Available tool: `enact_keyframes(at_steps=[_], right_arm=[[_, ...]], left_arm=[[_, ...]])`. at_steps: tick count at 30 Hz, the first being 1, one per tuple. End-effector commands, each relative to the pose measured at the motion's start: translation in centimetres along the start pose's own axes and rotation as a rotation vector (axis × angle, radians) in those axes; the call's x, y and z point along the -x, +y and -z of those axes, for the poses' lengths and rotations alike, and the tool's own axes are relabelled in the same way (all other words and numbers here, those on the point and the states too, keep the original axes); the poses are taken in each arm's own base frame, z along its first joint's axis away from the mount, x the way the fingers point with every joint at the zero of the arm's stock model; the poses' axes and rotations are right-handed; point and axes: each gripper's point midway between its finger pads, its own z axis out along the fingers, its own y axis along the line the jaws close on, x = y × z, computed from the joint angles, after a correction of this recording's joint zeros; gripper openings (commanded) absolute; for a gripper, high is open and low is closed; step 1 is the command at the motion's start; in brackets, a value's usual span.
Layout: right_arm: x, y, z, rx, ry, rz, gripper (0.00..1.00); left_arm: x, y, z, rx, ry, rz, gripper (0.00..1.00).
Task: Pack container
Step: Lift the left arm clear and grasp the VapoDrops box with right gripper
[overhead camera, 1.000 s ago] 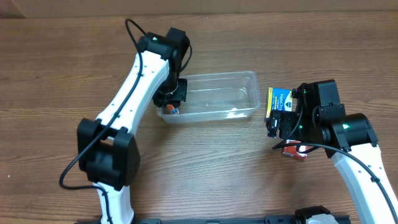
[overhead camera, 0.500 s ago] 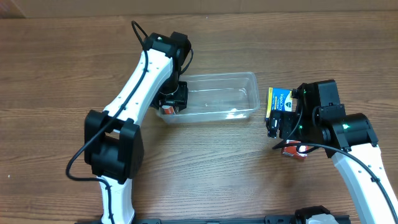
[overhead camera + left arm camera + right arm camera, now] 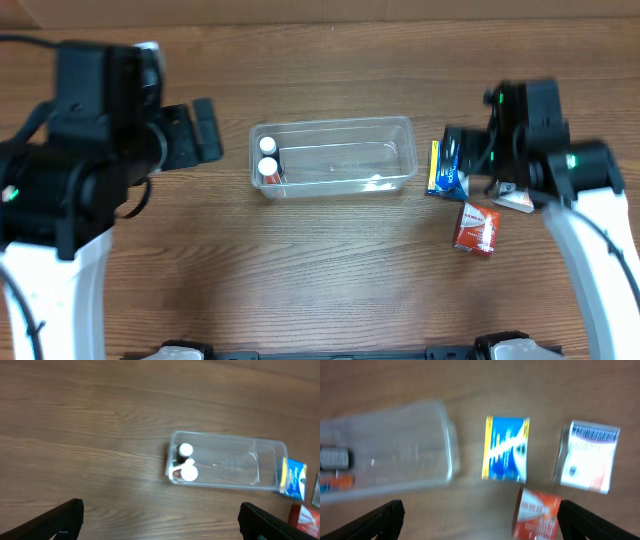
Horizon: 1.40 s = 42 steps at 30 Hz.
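- Your right gripper [image 3: 480, 508] is released and carries nothing, its fingers spread wide at the lower corners of its wrist view. It hangs over the loose boxes on the table [image 3: 330, 270].
- Your left gripper [image 3: 160, 510] is likewise spread and empty. It sits high, well off toward 9 o'clock of the container, so it looks parked rather than working.
- Nearest the robot's base lies the red box [image 3: 476, 228], at about 4 o'clock from the container and well apart from it.
- Beyond it is the white packet [image 3: 587, 456], at about 1 o'clock of the red box.
- The blue-and-yellow box [image 3: 506, 449] lies flat just beside the container's 3 o'clock end, not touching.
- The container [image 3: 345, 160] sits mid-table. Two white-capped bottles [image 3: 268, 168] stand at its 9 o'clock end, and the rest is bare.
- Judging by this, packing is partly done and the step in hand is fetching a box.
- Your next move probably wants the right gripper lowered onto the blue-and-yellow box, closed across its narrow sides, then lifted over the rim.
- All three boxes carry print, but it is too blurred to read any brand.
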Motion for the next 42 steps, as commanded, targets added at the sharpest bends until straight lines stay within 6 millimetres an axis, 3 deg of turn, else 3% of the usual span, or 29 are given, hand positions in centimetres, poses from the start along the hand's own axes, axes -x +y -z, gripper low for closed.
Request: enact_keyframes(at_steps=[1,6,10,21,37,38,40,42], right_arm=[[0.7,-1.5,-5.0,-0.084,0.11,0.019,1.0],[-2.0,-3.4,-11.7,-0.14,0.317,0.001,1.0],[-3.7,-3.9,-14.6,-0.154,0.409,0.002,1.0],[-6.4,-3.9,-18.9,-0.134,0.521,0.023,1.0],[-8.2,-4.3,-21.7,-0.135,0.521,0.02,1.0],[-8.1,-4.3,-21.7,-0.134,0.518,0.019,0.97],[-8.0,-4.2,-21.8,-0.132,0.51,0.02,0.81],[-7.9,-4.2,-21.8,-0.132,0.509,0.02,0.77]], left_arm=[[-0.1,1.5,0.7,0.032,-0.012,0.033,1.0],[-0.6,1.7,-0.1,0.045,0.027,0.026,1.0],[-0.6,1.6,-1.0,0.051,0.049,0.026,1.0],[-0.5,1.5,-1.9,0.053,0.071,0.025,1.0],[-0.5,1.5,-1.9,0.05,0.072,0.025,1.0],[-0.5,1.5,-1.9,0.05,0.073,0.025,1.0],[-0.5,1.5,-1.9,0.05,0.073,0.025,1.0],[-0.5,1.5,-1.9,0.051,0.073,0.025,1.0]])
